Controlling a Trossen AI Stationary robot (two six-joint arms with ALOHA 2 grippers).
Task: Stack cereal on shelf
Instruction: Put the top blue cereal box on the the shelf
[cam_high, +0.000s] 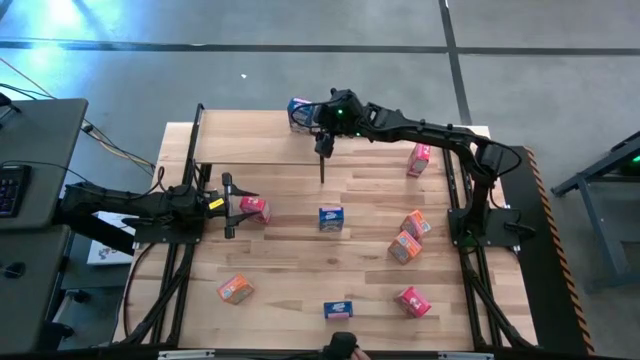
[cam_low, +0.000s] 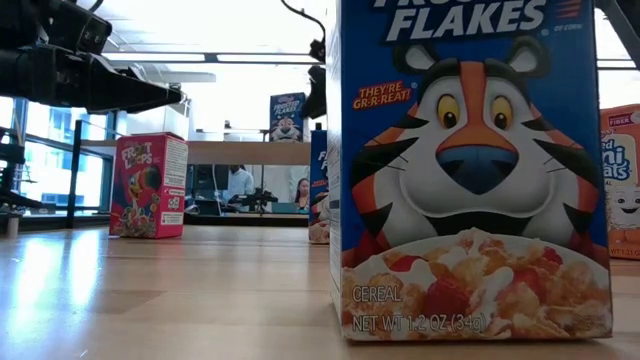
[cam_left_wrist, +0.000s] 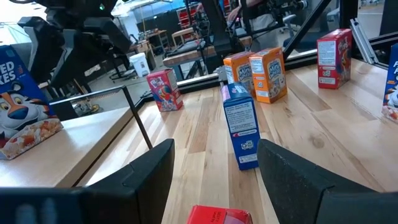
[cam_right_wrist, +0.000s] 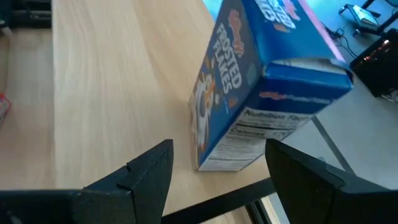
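Observation:
The shelf (cam_high: 250, 135) is a light board in a black frame along the table's far side. One blue cereal box (cam_high: 298, 113) stands upright on it. My right gripper (cam_high: 318, 120) is open at that blue box (cam_right_wrist: 261, 93), a finger on either side of its base, with no touch showing. My left gripper (cam_high: 232, 206) is open at the table's left. A pink-red box (cam_high: 255, 208) stands on the table just ahead of its fingers, and its top (cam_left_wrist: 217, 215) shows between them in the left wrist view.
More boxes stand on the tabletop: blue in the middle (cam_high: 330, 218), two orange at the right (cam_high: 410, 235), orange (cam_high: 236, 290), blue (cam_high: 338, 310) and pink-red (cam_high: 413, 301) near the front. Another pink-red one (cam_high: 420, 158) stands by the shelf's right end. A thin black post (cam_high: 322, 165) stands at the shelf's front.

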